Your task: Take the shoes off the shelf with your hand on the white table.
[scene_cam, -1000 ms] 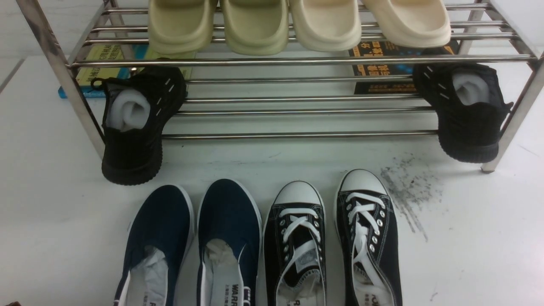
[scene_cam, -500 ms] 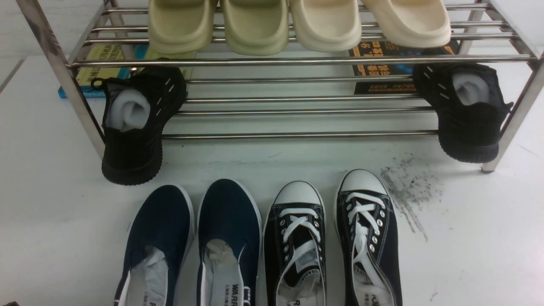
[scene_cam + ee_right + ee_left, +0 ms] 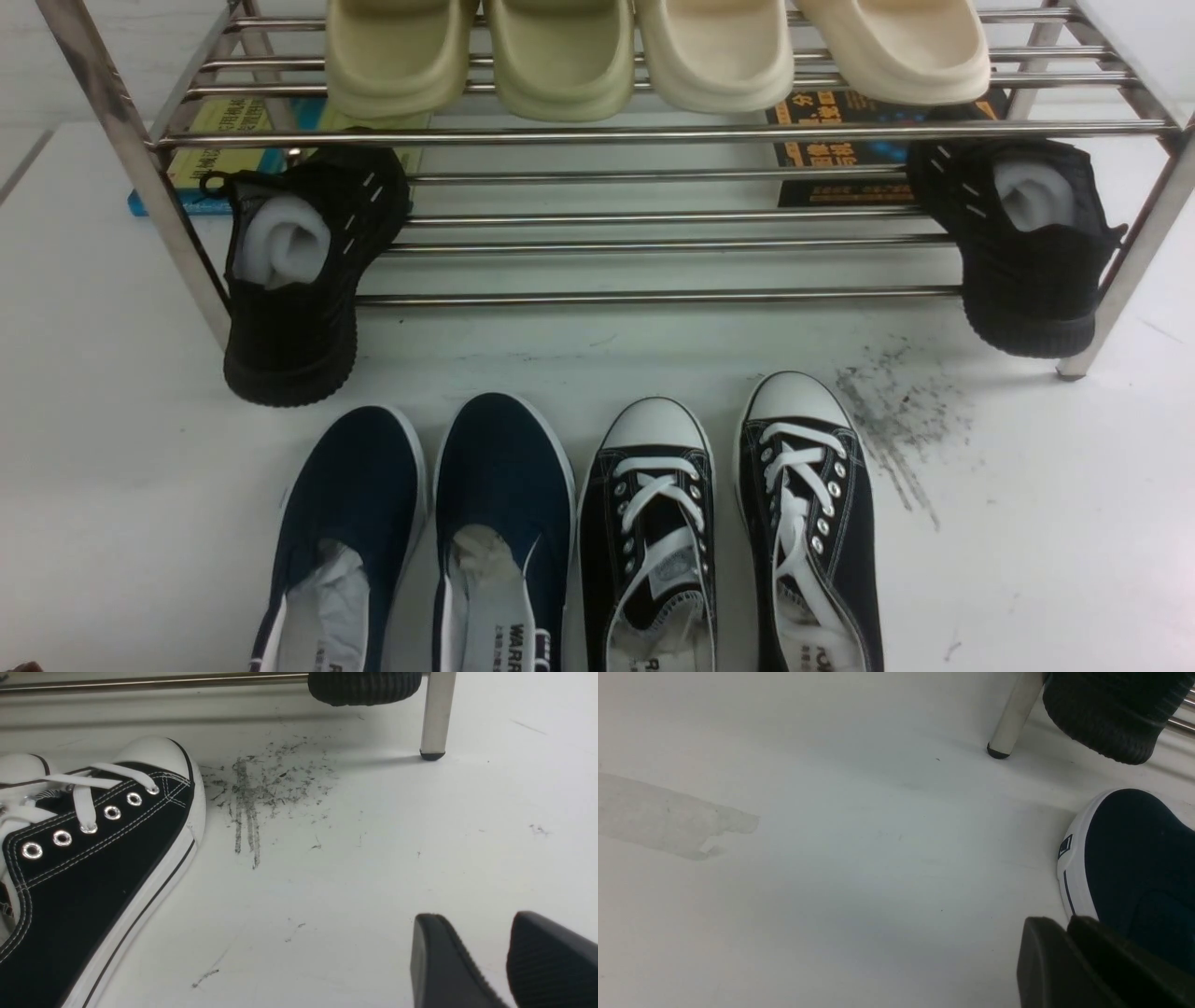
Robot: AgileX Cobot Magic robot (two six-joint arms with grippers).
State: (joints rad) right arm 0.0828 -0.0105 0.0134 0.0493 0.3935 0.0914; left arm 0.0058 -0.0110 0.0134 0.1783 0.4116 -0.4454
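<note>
The navy shoes (image 3: pixel 350 523) (image 3: pixel 504 504) stand side by side on the white table (image 3: pixel 1027 523), in front of the steel shelf (image 3: pixel 653 299), toes toward it. Neither gripper shows in the front view. In the left wrist view my left gripper (image 3: pixel 1057 921) hovers low beside the toe of one navy shoe (image 3: pixel 1134 858); its black fingers lie together with nothing between them. In the right wrist view my right gripper (image 3: pixel 474 919) stands open over bare table, with nothing between its fingers, to the right of a lace-up sneaker (image 3: pixel 93 858).
Two black lace-up sneakers (image 3: pixel 649 532) (image 3: pixel 808 513) stand right of the navy pair. Black knit shoes (image 3: pixel 294 280) (image 3: pixel 1027 252) hang off both ends of the lower tier. Several pale slides (image 3: pixel 560 56) fill the top tier. A grey scuff (image 3: pixel 887 411) marks the table.
</note>
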